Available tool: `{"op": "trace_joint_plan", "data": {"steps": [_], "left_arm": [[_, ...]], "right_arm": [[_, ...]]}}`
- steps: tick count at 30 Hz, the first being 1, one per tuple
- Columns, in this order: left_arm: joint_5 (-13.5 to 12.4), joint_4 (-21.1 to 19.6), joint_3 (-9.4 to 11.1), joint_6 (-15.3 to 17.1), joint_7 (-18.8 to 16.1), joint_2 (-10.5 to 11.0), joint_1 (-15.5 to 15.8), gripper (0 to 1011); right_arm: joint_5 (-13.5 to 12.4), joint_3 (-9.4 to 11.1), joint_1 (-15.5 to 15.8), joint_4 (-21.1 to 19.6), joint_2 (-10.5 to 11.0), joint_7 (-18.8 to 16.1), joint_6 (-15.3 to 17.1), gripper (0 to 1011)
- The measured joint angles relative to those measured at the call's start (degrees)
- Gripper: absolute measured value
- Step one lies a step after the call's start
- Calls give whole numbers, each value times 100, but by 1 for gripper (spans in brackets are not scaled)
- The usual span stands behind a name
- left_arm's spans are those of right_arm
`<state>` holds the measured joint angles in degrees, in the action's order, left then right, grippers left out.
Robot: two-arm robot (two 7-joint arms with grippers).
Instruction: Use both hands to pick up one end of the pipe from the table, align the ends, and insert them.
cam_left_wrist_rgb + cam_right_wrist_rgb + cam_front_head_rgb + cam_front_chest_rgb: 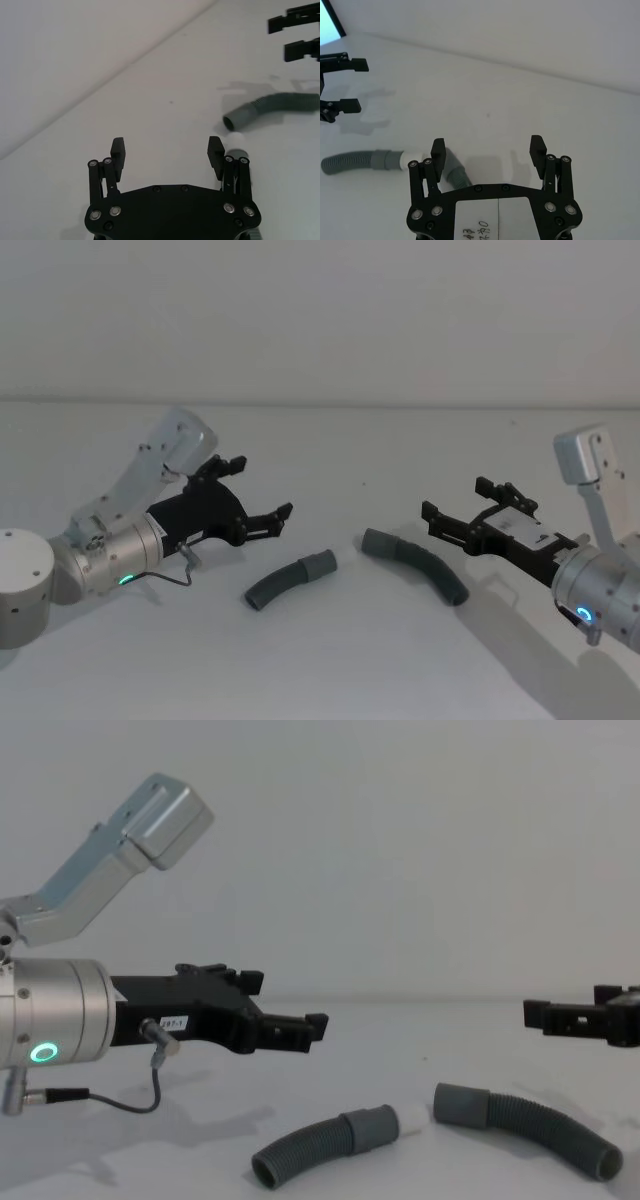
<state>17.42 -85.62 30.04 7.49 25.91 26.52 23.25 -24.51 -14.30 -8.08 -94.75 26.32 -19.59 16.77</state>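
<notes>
The left pipe piece [290,580] and right pipe piece [420,562] lie on the white surface [330,660] with cuffs facing, the white tip [411,1121] just short of the socket. The left claw [263,486] and right claw [454,496] hover at either side, both spread wide.

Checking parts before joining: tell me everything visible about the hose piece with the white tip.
The white-tipped hose piece is short, curved, dark grey, ribbed plastic by its look, with a smooth grey cuff and white tip. It lies on the table, tip facing the other hose piece across a small gap; nothing else touches it.
</notes>
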Motion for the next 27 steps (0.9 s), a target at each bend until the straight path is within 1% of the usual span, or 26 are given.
{"op": "trace_joint_plan", "data": {"steps": [1,4,7,12,27], "left_arm": [[0,0,0,0,0,0,0,1001],[19,16,69,22,221,78,48,1001],[25,16,118,35,370,127,65,1001],[30,17,205,56,554,195,75,1001],[63,55,354,175,811,266,66,1001]], "right_arm": [[0,0,0,0,0,0,0,1001],[-41,-24,-14,19,90,-85,89,1001],[-68,-42,-15,29,140,-132,133,1001],[-101,-62,-7,39,202,-174,180,1001],[-190,-164,-48,105,315,-265,306,1001]]}}
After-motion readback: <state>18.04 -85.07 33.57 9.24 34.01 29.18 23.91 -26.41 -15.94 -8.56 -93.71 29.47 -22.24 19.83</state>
